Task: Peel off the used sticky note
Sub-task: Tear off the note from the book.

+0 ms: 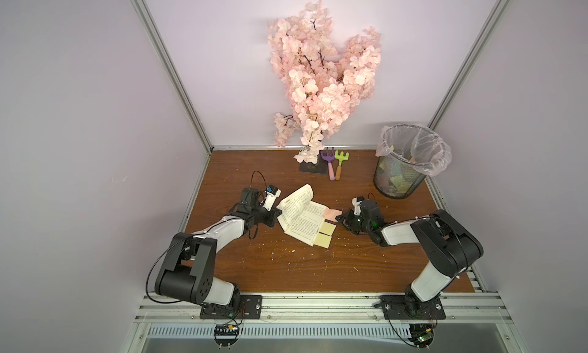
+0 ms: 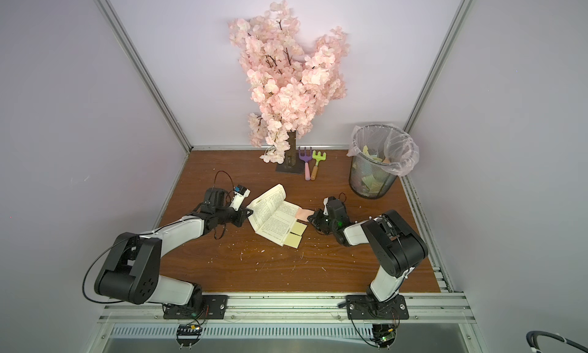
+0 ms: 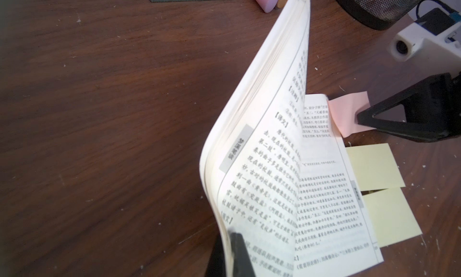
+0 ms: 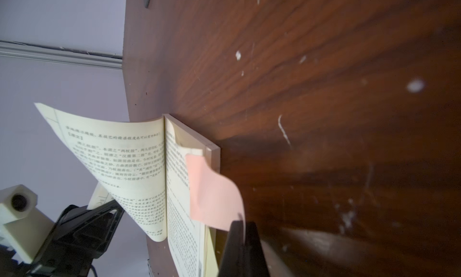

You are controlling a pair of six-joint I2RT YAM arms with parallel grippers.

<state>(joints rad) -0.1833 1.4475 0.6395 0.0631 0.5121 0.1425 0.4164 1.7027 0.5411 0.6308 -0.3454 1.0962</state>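
Observation:
An open book (image 1: 302, 217) lies mid-table. My left gripper (image 3: 230, 250) is shut on the outer edge of its left-hand pages, holding them raised and curled; in a top view it (image 1: 278, 212) sits at the book's left side. A pink sticky note (image 4: 214, 196) is stuck by one edge to the right-hand page and bows outward. My right gripper (image 4: 243, 228) is shut on the note's free edge, at the book's right side (image 1: 339, 219). Two yellow sticky notes (image 3: 374, 166) (image 3: 391, 218) stick out from the same page edge, nearer the front.
A mesh waste bin (image 1: 404, 163) with a plastic liner and discarded notes stands at the back right. An artificial blossom tree (image 1: 321, 81) on a flat base and two toy rakes (image 1: 334, 165) stand at the back centre. White specks litter the wooden table (image 1: 286, 265).

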